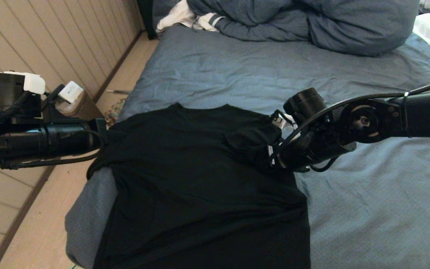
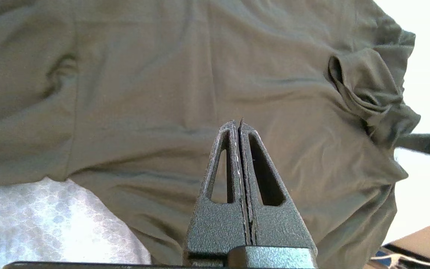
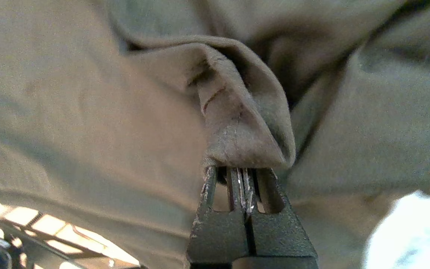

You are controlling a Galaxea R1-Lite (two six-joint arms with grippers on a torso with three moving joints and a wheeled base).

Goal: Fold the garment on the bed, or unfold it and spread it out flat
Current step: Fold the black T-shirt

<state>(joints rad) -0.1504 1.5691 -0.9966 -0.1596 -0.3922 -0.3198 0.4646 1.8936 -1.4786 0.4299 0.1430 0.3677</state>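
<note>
Two grippers at the garment (image 1: 200, 179), one per sleeve side. Black T-shirt lies plain side up across the near left corner of the bed (image 1: 368, 209), hem end nearest the camera running out of view, collar pointing away toward the far end. Body mostly flat, some creases; its left edge droops over the mattress corner.

Left gripper (image 2: 240, 129) sits at the shirt's left sleeve edge, fingers pressed fully together; left wrist view shows the tips against or just above the cloth, no fabric visibly pinched between them, so cannot tell if it grips anything.

Right gripper (image 3: 243, 175) is at the right sleeve, fingers closed tight on a bunched fold of the black fabric, fold lifted into a small hump; in the head view the sleeve is crumpled there.

Further back: bare wrinkled slate-blue sheet. At the far end, bulky blue duvet (image 1: 312, 22) heaped up, white striped clothing (image 1: 189, 18) beside it at its left, touching.
</note>
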